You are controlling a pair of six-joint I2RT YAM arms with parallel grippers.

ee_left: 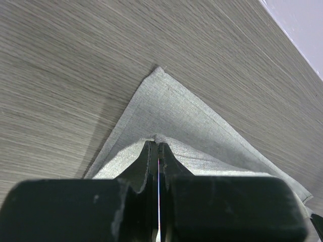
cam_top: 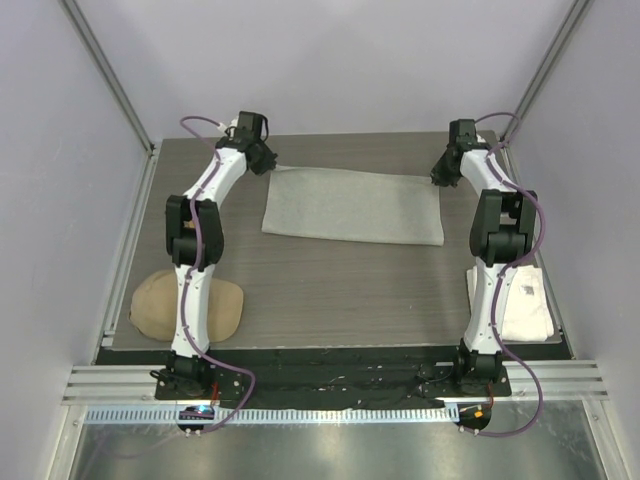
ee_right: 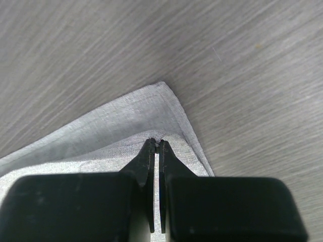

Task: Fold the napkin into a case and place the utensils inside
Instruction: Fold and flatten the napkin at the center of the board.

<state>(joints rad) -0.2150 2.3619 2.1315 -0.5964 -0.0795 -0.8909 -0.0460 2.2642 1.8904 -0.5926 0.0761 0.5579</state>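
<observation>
Overhead, the napkin [cam_top: 352,205] lies flat as a wide rectangle on the far half of the table [cam_top: 330,290], long edges running left to right. Its far edge sits near the table's far edge.

- Left claw [cam_top: 264,160] is at the napkin's far left corner and right claw [cam_top: 441,178] at its far right corner. Both arms are stretched far out.
- Open room: a broad bare strip of table runs between the napkin's near edge and the arm bases.
- A tan cap [cam_top: 150,305] sits near left, partly behind the left arm.
- A white towel [cam_top: 530,310] sits near right, up against the table's right edge.

The wrist views show what the overhead view cannot:

- The cloth is doubled.
- Each claw's tips are pressed together, with only a sliver of light between them, pinching the corner of the upper layer.
- The lower layer's corner pokes out flat on the table beyond the tips, so the two corners are not lined up on either side.
- The hem stitching is visible along the lower edges.
</observation>
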